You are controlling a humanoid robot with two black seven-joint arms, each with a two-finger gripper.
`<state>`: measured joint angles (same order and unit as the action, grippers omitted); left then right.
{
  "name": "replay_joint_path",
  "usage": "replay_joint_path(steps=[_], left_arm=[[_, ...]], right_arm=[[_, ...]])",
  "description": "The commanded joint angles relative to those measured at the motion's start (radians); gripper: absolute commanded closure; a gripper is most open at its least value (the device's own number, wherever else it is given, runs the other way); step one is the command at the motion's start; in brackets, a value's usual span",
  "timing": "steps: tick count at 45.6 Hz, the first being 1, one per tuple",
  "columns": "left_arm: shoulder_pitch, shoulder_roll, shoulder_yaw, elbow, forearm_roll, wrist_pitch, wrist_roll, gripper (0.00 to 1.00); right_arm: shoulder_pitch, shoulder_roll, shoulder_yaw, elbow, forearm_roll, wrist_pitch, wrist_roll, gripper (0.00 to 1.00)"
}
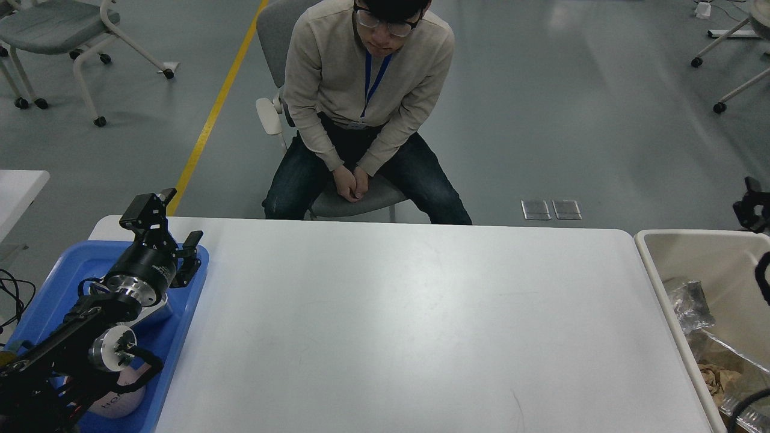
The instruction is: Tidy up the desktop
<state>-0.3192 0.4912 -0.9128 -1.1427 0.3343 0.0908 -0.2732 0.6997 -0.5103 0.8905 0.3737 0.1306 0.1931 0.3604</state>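
Desktop fills the middle of my head view, a wide white top with rounded corners, its far edge running just in front of a seated person in a beige sweater and glasses who leans forward with hands clasped between the knees. On the desktop's left end sits a blue tray; along its right edge stands a beige bin holding crumpled plastic and brown paper.

My left arm comes in from the lower left over the blue tray, and my left gripper hangs above the tray's far right corner with its two fingers spread apart and nothing between them. Under the arm I see a pale rounded object with dark lettering lying in the tray, mostly hidden.

My right gripper shows only as a small dark shape at the right edge, above the bin's far rim; I cannot tell how its fingers stand. A dark cable curves below it.
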Motion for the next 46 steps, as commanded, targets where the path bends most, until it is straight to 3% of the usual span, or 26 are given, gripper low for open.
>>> replay_joint_path(steps=[1, 12, 18, 24, 46], left_arm=[[0.031, 0.0, -0.067, 0.0, -0.004, -0.003, 0.0, 0.04], [0.057, -0.031, -0.187, -0.002, -0.106, -0.078, -0.001, 0.04], [0.058, -0.075, -0.244, -0.002, -0.143, -0.086, -0.004, 0.04], [0.068, -0.121, -0.3, -0.002, -0.155, -0.097, -0.003, 0.04], [0.08, -0.131, -0.354, -0.002, -0.251, -0.186, 0.0, 0.04]], right_arm=[[-0.025, 0.047, 0.064, 0.019, -0.003, 0.046, -0.008, 0.0], [-0.064, 0.096, 0.067, 0.218, -0.005, 0.072, -0.009, 0.0], [-0.143, 0.16, 0.071, 0.309, -0.006, 0.173, -0.011, 0.0], [-0.187, 0.225, 0.073, 0.318, -0.006, 0.212, -0.011, 0.0], [-0.276, 0.22, 0.142, 0.317, -0.005, 0.29, -0.012, 0.0]])
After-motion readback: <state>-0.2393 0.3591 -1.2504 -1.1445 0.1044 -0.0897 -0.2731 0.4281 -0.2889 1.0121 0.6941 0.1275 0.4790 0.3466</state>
